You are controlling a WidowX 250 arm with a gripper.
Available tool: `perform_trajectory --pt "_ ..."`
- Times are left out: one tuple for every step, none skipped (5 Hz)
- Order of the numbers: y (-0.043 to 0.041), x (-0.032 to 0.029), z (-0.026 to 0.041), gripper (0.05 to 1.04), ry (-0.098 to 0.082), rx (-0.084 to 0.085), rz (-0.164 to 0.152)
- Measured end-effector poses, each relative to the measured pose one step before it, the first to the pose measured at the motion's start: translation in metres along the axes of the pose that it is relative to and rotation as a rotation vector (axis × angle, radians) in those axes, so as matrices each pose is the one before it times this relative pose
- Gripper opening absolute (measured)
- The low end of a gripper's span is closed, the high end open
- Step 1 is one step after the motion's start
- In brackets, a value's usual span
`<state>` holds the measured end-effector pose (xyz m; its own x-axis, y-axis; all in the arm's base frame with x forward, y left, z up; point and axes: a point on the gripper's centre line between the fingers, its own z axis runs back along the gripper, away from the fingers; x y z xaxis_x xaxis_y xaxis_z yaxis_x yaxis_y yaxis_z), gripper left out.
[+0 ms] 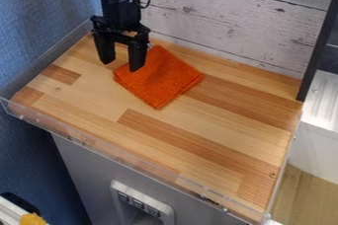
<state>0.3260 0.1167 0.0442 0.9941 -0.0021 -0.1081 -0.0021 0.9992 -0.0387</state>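
The black gripper [121, 64] hangs down over the back left part of the wooden work surface. Its two fingers stand apart, with a gap between them through which the wood shows. An orange cloth [160, 78], folded into a rough square, lies flat on the wood just right of the gripper. The right finger overlaps the cloth's left edge in the view, and whether it touches the cloth I cannot tell. The left finger is over bare wood.
The wooden surface [198, 142] has a low clear rim [125, 156] along its front. A blue wall [39, 26] bounds the left, whitewashed planks [231, 19] the back. A dark upright post [318, 46] stands at the back right corner.
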Motion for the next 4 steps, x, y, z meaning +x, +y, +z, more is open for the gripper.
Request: perform_trajectory --pt "-0.00501 -0.00497 -0.00828 0.997 0.0142 -0.0062 0.0933" --pt "-0.01669 -0.00038 -0.00343 0.999 -0.0128 0.0065 0.1361" --pt "-0.01096 0.00339 0.00243 0.999 -0.0587 0.0092 0.1570" --pt "-0.00610 0.00181 -0.00554 0.999 -0.0377 -0.0012 0.1555"
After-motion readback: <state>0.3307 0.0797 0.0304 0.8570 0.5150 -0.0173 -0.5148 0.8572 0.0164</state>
